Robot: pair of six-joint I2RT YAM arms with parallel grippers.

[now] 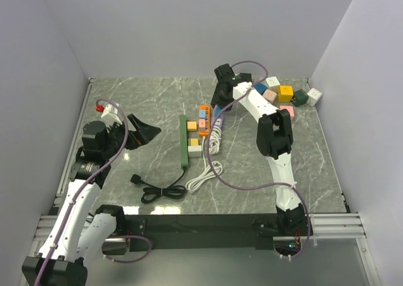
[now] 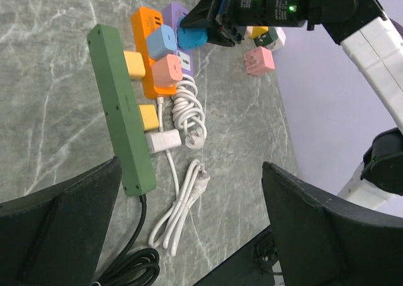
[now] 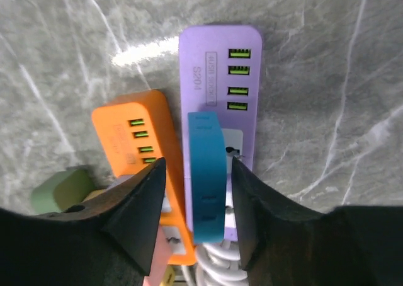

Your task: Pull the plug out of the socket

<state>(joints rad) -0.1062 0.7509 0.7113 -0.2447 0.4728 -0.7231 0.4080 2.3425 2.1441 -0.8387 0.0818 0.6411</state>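
A teal plug [image 3: 206, 172] sits in the purple socket strip [image 3: 220, 78], just right of an orange strip [image 3: 135, 131]. My right gripper [image 3: 196, 166] straddles this plug from above, one finger on each side, with a narrow gap showing between each finger and the plug. From the left wrist view the same plug [image 2: 191, 37] shows under the right gripper [image 2: 217, 21]. My left gripper [image 2: 191, 166] hangs wide open and empty over the table's left side [image 1: 141, 133], well away from the strips.
A green strip [image 1: 184, 141] with yellow and white plugs lies left of the orange strip [image 1: 203, 119]. A bundled white cable [image 1: 201, 176] and a black cable [image 1: 160, 191] lie nearer the front. Several coloured adapter cubes [image 1: 286, 94] sit at the back right. Walls close in three sides.
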